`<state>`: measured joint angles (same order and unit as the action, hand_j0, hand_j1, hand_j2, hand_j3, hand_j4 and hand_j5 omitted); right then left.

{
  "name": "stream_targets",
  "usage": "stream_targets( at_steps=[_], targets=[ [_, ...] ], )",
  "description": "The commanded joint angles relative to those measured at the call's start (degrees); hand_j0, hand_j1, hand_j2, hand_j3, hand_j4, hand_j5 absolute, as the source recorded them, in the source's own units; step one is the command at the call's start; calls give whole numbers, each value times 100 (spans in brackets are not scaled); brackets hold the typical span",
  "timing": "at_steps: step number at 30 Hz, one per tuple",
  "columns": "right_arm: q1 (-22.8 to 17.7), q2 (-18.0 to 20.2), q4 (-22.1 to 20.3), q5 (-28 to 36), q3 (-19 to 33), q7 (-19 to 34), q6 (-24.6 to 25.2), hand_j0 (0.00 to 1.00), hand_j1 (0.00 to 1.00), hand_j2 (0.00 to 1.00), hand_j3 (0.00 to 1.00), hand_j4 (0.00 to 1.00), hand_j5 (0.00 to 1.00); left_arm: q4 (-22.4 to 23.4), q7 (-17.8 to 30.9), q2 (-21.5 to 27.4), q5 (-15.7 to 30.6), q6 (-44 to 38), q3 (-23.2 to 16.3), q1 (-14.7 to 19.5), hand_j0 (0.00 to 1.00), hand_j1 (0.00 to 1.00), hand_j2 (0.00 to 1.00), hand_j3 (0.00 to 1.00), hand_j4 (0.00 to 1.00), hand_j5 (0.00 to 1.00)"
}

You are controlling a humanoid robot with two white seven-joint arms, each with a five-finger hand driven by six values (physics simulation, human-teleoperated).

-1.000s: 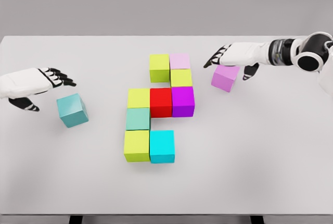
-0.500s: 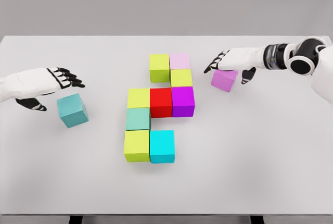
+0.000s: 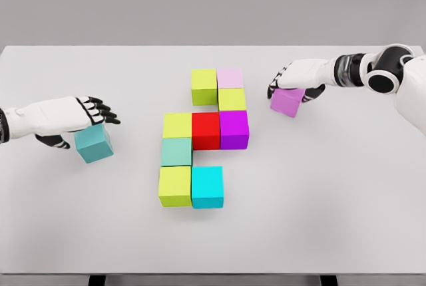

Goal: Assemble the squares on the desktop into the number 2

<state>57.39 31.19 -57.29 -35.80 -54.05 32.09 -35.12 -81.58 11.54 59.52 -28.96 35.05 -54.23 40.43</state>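
On the white desktop (image 3: 333,199) nine coloured cubes sit joined near the centre. At the 12 o'clock end a lime cube (image 3: 204,86) touches a pale pink cube (image 3: 230,78); a yellow-green cube (image 3: 231,100) sits just under the pink one. The middle row is a yellow-green cube (image 3: 177,125), a red cube (image 3: 206,130) and a purple cube (image 3: 233,129), all touching. Below comes a sea-green cube (image 3: 176,151), then at 6 o'clock a lime cube (image 3: 174,185) beside a cyan cube (image 3: 207,187). Apart, a teal cube (image 3: 94,144) lies at 9 o'clock, slightly turned, and a violet cube (image 3: 287,102) lies at 2 o'clock, also turned.
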Motion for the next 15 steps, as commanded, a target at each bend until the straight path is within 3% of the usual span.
stream_targets(
  at_steps=[1,5,9,15],
  targets=[
    [0,1,-19,12,9,-1,12,67,67,67,67,67,67,28,-3,-81,-57,-5,0,0,100,100,100,100,100,100],
    [26,1,-63,21,53,-1,12,67,67,67,67,67,67,116,-3,-108,-119,-5,0,-18,100,100,100,100,100,100],
    [18,107,-362,47,88,-1,12,67,67,67,67,67,67,116,-3,-99,-136,-5,-9,-62,100,100,100,100,100,100],
    [-26,520,-731,73,211,-9,12,66,66,66,66,66,66,116,-3,-143,-136,-5,0,-53,100,100,100,100,100,100]
  ],
)
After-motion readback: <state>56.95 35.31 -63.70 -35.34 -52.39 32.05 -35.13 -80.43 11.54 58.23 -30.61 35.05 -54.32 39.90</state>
